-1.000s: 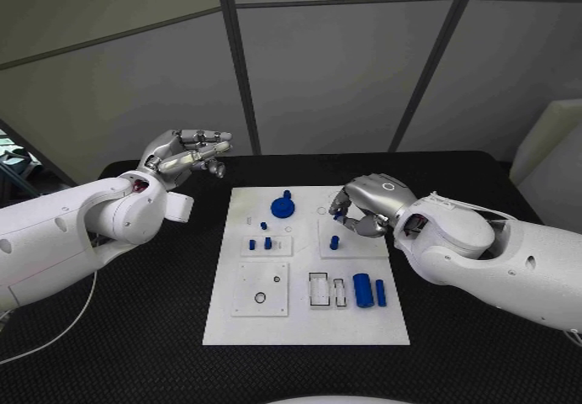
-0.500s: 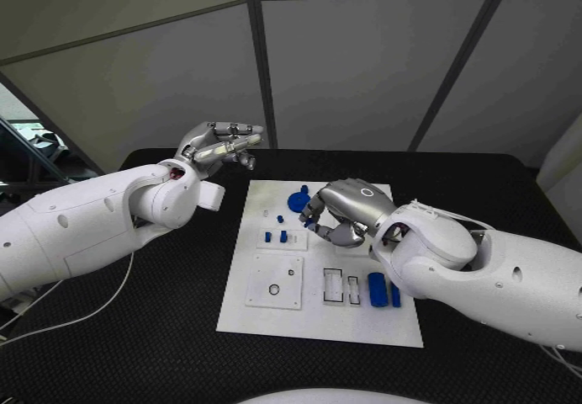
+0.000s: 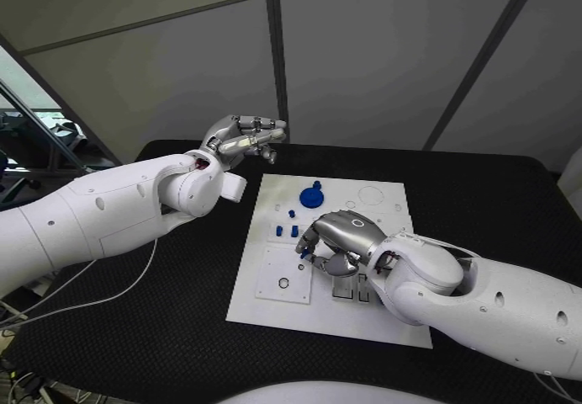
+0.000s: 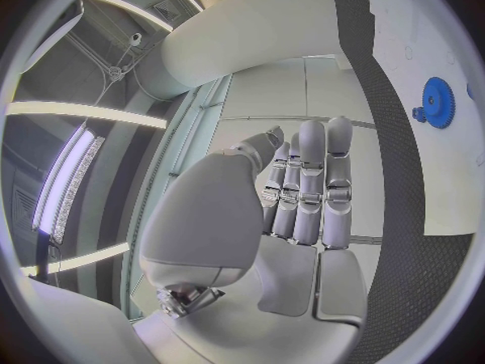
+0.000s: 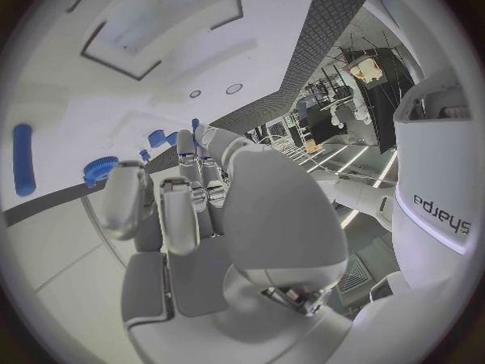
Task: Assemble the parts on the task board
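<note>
The white task board (image 3: pixel 386 324) lies in the middle of the black table. A blue gear (image 3: pixel 312 197) stands near its far edge, with small blue pegs (image 3: pixel 286 229) closer in. My right hand (image 3: pixel 334 244) hovers over the board's middle, fingers curled downward; a small blue peg is held in their tips. The right wrist view looks past that hand (image 5: pixel 192 218) at the gear (image 5: pixel 99 168) and a blue cylinder (image 5: pixel 23 170). My left hand (image 3: pixel 249 135) is raised beyond the board's far left corner, its fingers curled in on nothing. The left wrist view has this hand (image 4: pixel 303 194) and the gear (image 4: pixel 436 103).
A small white plate with holes (image 3: pixel 282 284) sits on the board's near left part. My right forearm (image 3: pixel 485 295) covers the board's near right part. Bare black table (image 3: pixel 145 337) lies left of the board. Grey wall panels stand behind the table.
The camera has shifted. My right hand has moved from the board's right side to over its middle. My left hand stays raised off the far left corner.
</note>
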### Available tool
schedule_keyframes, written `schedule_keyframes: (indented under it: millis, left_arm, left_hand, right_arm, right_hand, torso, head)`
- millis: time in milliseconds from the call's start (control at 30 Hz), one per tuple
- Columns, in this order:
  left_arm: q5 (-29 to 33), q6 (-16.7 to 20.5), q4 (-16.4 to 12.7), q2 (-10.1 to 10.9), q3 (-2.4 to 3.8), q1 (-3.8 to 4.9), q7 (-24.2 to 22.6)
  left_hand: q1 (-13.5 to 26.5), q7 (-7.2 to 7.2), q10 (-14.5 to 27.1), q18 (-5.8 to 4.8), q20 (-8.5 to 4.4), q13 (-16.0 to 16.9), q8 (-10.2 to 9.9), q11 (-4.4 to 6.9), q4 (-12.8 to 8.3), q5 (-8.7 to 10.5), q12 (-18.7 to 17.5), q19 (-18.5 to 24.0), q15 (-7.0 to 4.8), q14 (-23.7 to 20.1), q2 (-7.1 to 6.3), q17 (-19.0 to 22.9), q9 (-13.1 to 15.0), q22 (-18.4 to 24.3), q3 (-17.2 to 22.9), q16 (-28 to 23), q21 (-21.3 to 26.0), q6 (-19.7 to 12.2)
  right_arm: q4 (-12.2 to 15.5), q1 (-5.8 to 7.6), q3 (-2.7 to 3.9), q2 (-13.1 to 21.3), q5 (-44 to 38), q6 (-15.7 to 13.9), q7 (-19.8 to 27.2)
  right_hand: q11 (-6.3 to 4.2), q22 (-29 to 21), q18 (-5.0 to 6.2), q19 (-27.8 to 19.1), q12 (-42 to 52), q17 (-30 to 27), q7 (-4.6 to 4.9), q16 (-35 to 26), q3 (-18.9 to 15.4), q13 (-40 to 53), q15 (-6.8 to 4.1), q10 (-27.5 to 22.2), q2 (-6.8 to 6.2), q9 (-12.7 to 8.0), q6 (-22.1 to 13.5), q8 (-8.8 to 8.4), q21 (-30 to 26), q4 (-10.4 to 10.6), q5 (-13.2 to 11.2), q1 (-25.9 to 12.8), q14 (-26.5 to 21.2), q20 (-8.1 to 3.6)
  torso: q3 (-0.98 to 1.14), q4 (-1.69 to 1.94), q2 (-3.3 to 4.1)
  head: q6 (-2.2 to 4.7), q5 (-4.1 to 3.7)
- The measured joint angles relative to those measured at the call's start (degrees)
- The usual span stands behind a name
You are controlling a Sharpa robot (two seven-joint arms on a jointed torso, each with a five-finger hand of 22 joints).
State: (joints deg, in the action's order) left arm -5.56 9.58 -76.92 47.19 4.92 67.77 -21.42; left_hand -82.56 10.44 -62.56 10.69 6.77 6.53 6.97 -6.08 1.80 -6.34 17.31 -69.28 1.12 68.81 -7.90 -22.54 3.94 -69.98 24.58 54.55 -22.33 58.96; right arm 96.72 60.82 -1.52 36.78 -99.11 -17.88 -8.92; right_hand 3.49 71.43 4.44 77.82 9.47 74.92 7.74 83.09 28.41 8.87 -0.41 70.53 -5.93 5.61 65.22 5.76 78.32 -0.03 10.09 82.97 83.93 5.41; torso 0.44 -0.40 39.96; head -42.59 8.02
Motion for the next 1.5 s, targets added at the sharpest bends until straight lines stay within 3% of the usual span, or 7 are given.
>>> schedule_keyframes:
  millis: [167,500,1500]
  left_arm:
    - [0.03,-0.10,0.33,-0.38,-0.03,0.00,0.09]
    - [0.07,-0.33,0.50,-0.55,-0.05,0.04,0.23]
    - [0.13,-1.19,0.45,-0.40,-0.06,0.16,0.37]
  left_hand:
    - [0.00,0.00,0.00,0.00,0.00,0.00,0.00,0.00,0.00,0.00,0.00,0.00,0.00,0.00,0.00,0.00,0.00,0.00,0.00,0.00,0.00,0.00]
    - [0.24,0.00,0.00,0.00,0.00,0.05,0.00,0.00,0.00,0.00,0.26,0.00,0.00,0.00,-0.25,0.05,0.00,0.05,0.00,0.00,0.00,0.00]
    - [0.23,0.21,0.41,0.00,-0.21,0.08,0.00,-0.01,-0.15,0.00,0.60,0.21,0.21,-0.21,-0.24,0.22,0.00,0.16,-0.15,0.02,0.22,-0.21]
  right_arm:
    - [-0.73,-0.27,-0.18,-0.51,-0.08,1.12,0.45]
    - [-1.21,-0.51,-0.25,-1.08,-0.53,2.53,0.92]
    - [-2.85,-0.52,-0.23,-1.95,-2.40,4.31,0.94]
  right_hand:
    - [0.00,0.00,0.00,0.00,0.00,0.00,0.00,0.00,0.16,-0.01,0.00,0.00,-0.17,-0.03,-0.01,0.00,0.00,-0.16,-0.03,-0.45,0.00,0.00]
    - [0.00,-0.01,0.00,0.00,0.00,-0.01,-0.07,0.00,0.16,-0.01,0.00,0.00,-0.17,-0.09,-0.08,-0.01,0.00,-0.16,-0.04,-0.44,0.00,0.00]
    - [0.01,-0.02,0.00,0.00,-0.01,-0.01,0.03,-0.01,0.15,-0.03,0.00,-0.01,-0.18,-0.10,0.02,-0.32,0.00,-0.15,-0.15,-0.44,0.00,0.00]
  torso:
    - [0.01,0.00,0.00]
    - [0.01,0.00,0.03]
    - [0.04,-0.04,0.03]
  head:
    - [-0.15,0.64]
    - [-0.53,1.19]
    - [-1.23,1.65]
